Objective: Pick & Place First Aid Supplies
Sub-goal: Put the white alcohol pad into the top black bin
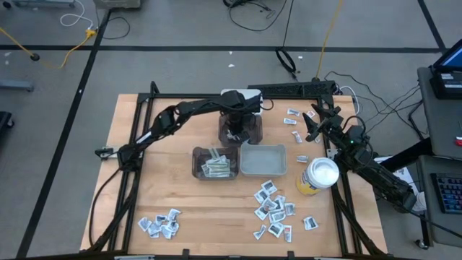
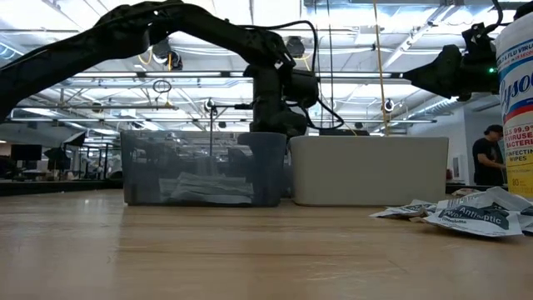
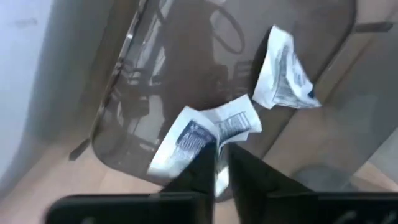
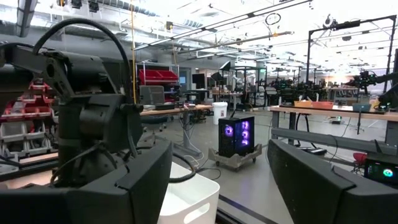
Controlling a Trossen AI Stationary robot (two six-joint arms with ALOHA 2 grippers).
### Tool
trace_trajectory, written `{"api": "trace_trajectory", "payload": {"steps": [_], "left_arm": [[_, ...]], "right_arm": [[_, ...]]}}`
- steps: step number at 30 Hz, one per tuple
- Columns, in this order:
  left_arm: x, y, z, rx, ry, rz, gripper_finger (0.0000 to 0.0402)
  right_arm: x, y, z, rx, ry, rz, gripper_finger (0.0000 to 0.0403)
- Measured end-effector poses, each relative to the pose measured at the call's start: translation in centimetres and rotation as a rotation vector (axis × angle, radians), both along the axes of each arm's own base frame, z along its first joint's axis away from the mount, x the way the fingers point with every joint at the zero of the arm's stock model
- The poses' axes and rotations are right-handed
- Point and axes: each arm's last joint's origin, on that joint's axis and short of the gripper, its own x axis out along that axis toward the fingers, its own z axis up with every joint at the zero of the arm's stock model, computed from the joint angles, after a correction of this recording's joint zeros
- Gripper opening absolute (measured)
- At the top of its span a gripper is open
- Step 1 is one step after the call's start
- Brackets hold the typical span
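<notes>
the left gripper (image 1: 234, 132) hangs over the far dark bin (image 1: 240, 128), and from above the arm hides its fingers and most of the bin's inside. only the left wrist view shows them: the two dark fingers (image 3: 249, 177) stand almost together with a thin gap, the edge of a white sachet with blue print (image 3: 202, 134) at their tips; whether they pinch it or merely touch it cannot be told. a second crumpled sachet (image 3: 283, 71) lies farther along the bin floor, apart from the first.

the low view cuts off the left gripper behind the smoky bin (image 2: 204, 167) and white bin (image 2: 371, 169), and shows the packets inside the smoky bin and the nearest sachets (image 2: 470, 212) at its right edge, with the yellow canister (image 2: 516, 100) cropped.

the high view alone gives the spread: packets in the near dark bin (image 1: 215, 163), a cluster of packets (image 1: 273, 206) right of centre, another group (image 1: 160, 224) at the near left, and a few small packets (image 1: 294, 119) at the far right.

the right gripper (image 1: 312, 124) waits above the far right of the table (image 1: 202, 209); its wrist view shows its fingers (image 4: 314, 177) spread wide with nothing between them.
</notes>
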Motion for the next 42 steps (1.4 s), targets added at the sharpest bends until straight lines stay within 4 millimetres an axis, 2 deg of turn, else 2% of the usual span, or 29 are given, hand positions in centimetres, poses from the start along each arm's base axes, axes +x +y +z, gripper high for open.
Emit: {"api": "trace_trajectory", "payload": {"steps": [6,8,11,15,20,26,29,33,42], "left_arm": [[-0.1,0.0,0.4,0.019,-0.001,0.009,0.0186],[-0.6,0.0,1.2,0.048,0.022,0.01,0.0227],[-1.2,-0.6,3.5,0.084,0.013,0.027,0.0272],[-2.0,-2.7,6.5,0.085,0.002,0.059,0.031],[-2.8,-5.7,7.8,0.072,0.05,0.097,0.0329],[-5.1,-11.1,8.3,0.074,0.003,0.1,0.0331],[-7.1,-14.0,8.7,0.069,-0.051,0.131,0.0331],[-10.1,-17.8,8.3,0.05,-0.056,0.192,0.0331],[-17.2,-24.9,6.6,0.0,0.063,0.328,0.0331]], "right_arm": [[0.0,0.0,0.0,0.0,0.0,0.0,0.0263],[0.0,0.0,0.0,0.0,0.0,0.0,0.0263],[0.0,0.0,0.0,0.0,0.0,0.0,0.0263],[0.0,0.0,0.0,0.0,0.0,0.0,0.0263],[0.0,0.0,0.0,0.0,0.0,0.0,0.0263],[0.0,0.0,0.0,0.0,0.0,0.0,0.0263],[0.0,0.0,0.0,0.0,0.0,0.0,0.0263],[0.0,0.0,0.0,0.0,0.0,0.0,0.0263],[0.0,0.0,0.0,0.0,0.0,0.0,0.0263]]}}
